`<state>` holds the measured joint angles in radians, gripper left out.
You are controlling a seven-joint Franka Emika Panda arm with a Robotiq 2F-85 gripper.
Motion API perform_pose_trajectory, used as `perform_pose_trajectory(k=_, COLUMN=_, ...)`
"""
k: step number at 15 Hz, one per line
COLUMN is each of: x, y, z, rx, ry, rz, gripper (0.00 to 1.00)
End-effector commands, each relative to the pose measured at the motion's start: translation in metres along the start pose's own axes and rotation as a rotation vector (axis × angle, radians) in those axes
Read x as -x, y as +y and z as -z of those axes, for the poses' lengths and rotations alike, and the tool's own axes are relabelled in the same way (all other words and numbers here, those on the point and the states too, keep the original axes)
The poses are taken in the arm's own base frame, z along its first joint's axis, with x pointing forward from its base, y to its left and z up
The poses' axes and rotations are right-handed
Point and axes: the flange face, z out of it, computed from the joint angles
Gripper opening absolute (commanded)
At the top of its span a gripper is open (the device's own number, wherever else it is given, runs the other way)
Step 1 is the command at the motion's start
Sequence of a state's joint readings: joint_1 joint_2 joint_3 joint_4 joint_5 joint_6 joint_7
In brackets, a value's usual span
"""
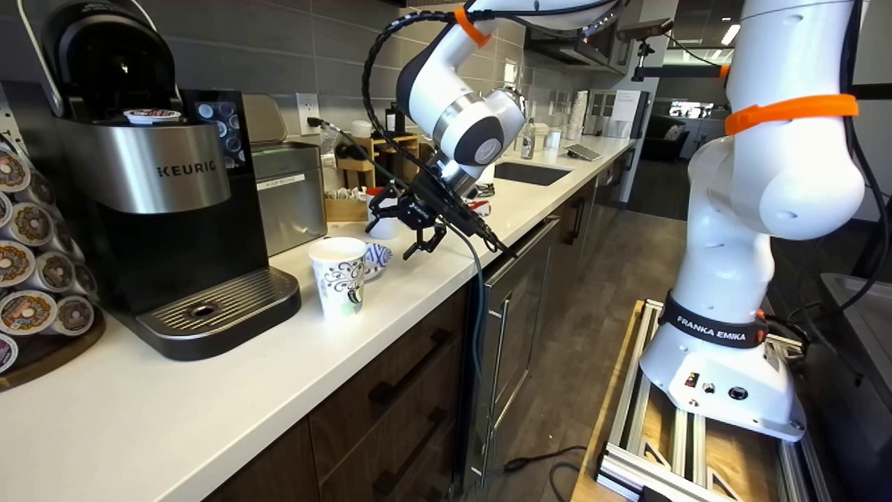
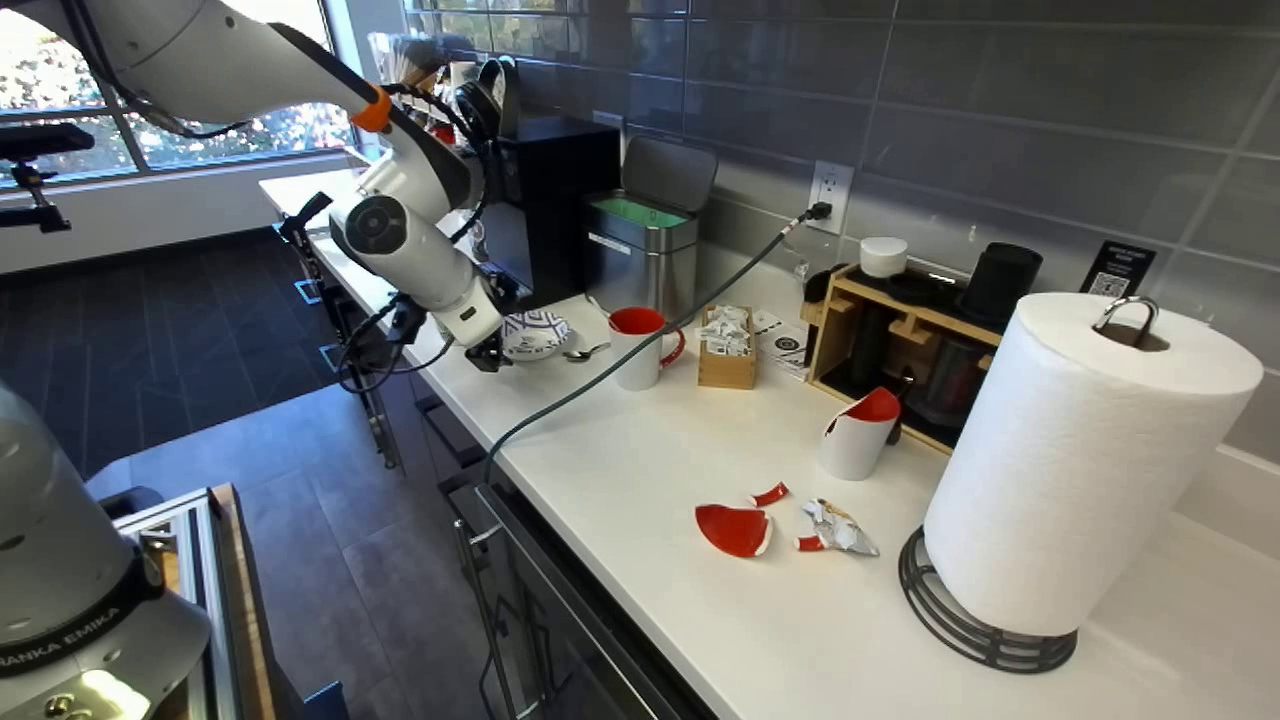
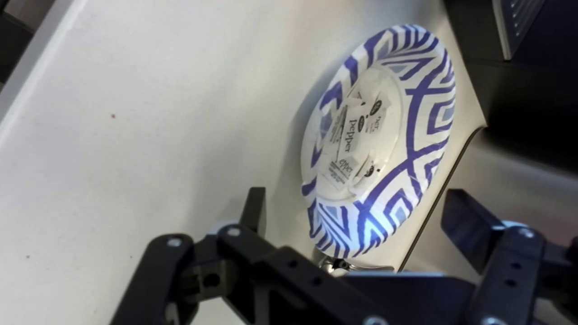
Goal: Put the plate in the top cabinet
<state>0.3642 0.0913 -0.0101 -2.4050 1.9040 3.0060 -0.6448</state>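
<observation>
A white countertop (image 2: 640,450) runs along a grey tiled wall (image 2: 760,90), with dark brown drawers (image 1: 390,348) below. From the left in an exterior view, coffee pods (image 1: 29,312) stand stacked, cut off by the edge, so I cannot count them all. Next comes one Keurig coffee maker (image 1: 198,195), its head raised, with one more pod (image 1: 152,116) set in its top. Beside it stands one steel bin (image 1: 293,195), lid up, and nearer the front edge one printed paper cup (image 1: 338,279).

Just beyond the cup, one blue-and-white patterned plate (image 3: 429,104) lies on the countertop, holding several pepper packets (image 3: 350,140) that overlap too much to number. Close to it is the one gripper (image 3: 361,216); in the wrist view its two fingers (image 3: 472,230) stand wide apart, both clear of the plate. One metal spoon (image 2: 587,352) lies just beside the plate.

Farther right in an exterior view stand one whole white mug (image 2: 637,372) with a red inside and handle, one small wooden box (image 2: 727,372) filled with paper packets (image 2: 727,330) and one wooden organizer (image 2: 910,330). In front of the organizer stands one broken white mug (image 2: 850,450), also red inside; nearer the front edge lie three red pieces (image 2: 730,530) and one crumpled foil wrapper (image 2: 842,530). At the far right one paper towel roll (image 2: 1080,460) stands on one black wire holder (image 2: 990,645).
</observation>
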Motion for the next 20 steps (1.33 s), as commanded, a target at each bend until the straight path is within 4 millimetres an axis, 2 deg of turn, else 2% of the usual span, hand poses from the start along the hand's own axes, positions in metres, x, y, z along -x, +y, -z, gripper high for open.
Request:
perform_pose_trajectory(k=1, x=-0.005, y=0.007, z=-0.021, rx=-0.019, ry=0.007, rz=-0.022, gripper=1.0)
perform_pose_trajectory(k=3, x=-0.006, y=0.01, z=-0.027, rx=-0.025, ry=0.011, rz=-0.028, gripper=0.84)
perform_pose_trajectory(k=5, x=-0.006, y=0.012, z=-0.033, rx=-0.032, ry=0.015, rz=-0.029, gripper=0.57)
perform_pose_trajectory(k=9, x=-0.003, y=0.013, z=-0.036, rx=-0.046, ry=0.019, rz=-0.021, gripper=0.28)
perform_pose_trajectory(k=11, x=-0.003, y=0.013, z=-0.031, rx=-0.045, ry=0.027, rz=-0.006, gripper=0.41)
perform_pose_trajectory(k=12, x=-0.002, y=0.014, z=-0.028, rx=-0.037, ry=0.028, rz=0.005, gripper=0.6)
perform_pose_trajectory(k=13, x=-0.002, y=0.015, z=-0.026, rx=-0.03, ry=0.03, rz=0.017, gripper=0.61)
perform_pose_trajectory(k=14, x=0.0, y=0.016, z=-0.024, rx=-0.024, ry=0.03, rz=0.027, gripper=0.67)
perform_pose_trajectory(k=18, x=0.003, y=0.015, z=-0.018, rx=-0.027, ry=0.029, rz=0.056, gripper=0.98)
perform_pose_trajectory(k=20, x=0.008, y=0.015, z=-0.011, rx=-0.034, ry=0.018, rz=0.073, gripper=1.0)
